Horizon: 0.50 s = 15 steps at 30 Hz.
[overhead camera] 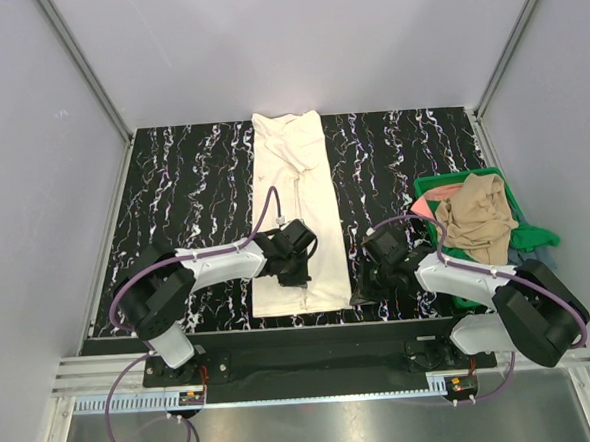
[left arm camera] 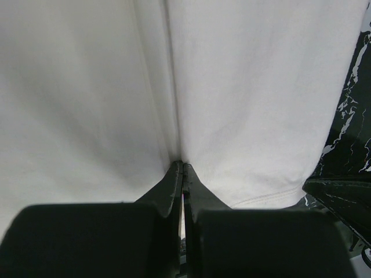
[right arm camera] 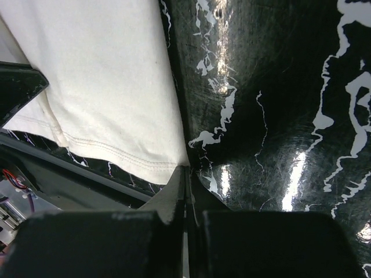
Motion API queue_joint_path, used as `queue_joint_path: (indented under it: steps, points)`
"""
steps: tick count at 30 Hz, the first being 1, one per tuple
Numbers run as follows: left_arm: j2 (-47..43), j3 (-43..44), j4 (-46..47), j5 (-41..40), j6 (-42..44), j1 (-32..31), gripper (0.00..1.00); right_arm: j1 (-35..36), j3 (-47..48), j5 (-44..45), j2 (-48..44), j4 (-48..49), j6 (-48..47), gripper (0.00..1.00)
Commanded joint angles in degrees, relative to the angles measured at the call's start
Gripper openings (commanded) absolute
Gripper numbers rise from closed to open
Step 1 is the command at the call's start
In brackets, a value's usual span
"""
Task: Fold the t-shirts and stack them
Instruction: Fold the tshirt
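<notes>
- Left gripper (left arm camera: 182, 165): fingers together, nothing clamped, tips on the cream shirt (overhead camera: 293, 181) at its centre crease.
- Right gripper (right arm camera: 186, 169): shut too, tips at the shirt's hem corner, on the table (right arm camera: 278, 116).
- Shirt runs as a long strip ahead of both.
- We'd open, pinch both hem corners evenly, and lift before folding forward.

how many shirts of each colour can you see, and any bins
cream shirt: 1
tan shirt: 1
pink shirt: 1, only a sliver shows
grey-blue shirt: 1, mostly hidden
green bin: 1
total: 5
</notes>
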Motion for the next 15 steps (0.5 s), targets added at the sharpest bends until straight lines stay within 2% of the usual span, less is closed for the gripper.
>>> queue_joint_path:
  steps: [1, 3, 7, 10, 11, 12, 15]
  points:
    - [-0.6, 0.4, -0.1, -1.3, 0.2, -0.5, 0.0, 0.4, -0.1, -0.2, -0.1, -0.3, 0.0, 0.0]
    - [-1.3, 0.5, -0.3, -0.9, 0.7, -0.5, 0.0, 0.4, 0.2, -0.8, -1.4, -0.6, 0.0, 0.0]
    - [-3.1, 2.1, -1.1, 0.5, 1.0, -0.5, 0.18, 0.4, 2.0, -1.2, -3.5, -2.9, -0.2, 0.01]
    - [-4.5, 4.4, -2.7, 2.6, 2.8, -0.6, 0.27, 0.3, 2.4, -0.4, -5.5, -4.5, 1.4, 0.11]
    - [-5.2, 5.1, -4.6, 2.6, 3.1, -0.5, 0.28, 0.3, 2.4, 0.0, -6.1, -5.0, 2.4, 0.22]
    - [-5.7, 5.7, -5.3, 2.5, 3.6, -0.3, 0.29, 0.4, 2.3, 0.7, -7.6, -5.4, 3.9, 0.27]
    - [-9.1, 5.9, -7.0, 2.0, 4.5, 0.9, 0.35, 0.3, 2.6, 1.3, -9.9, -7.0, 4.8, 0.32]
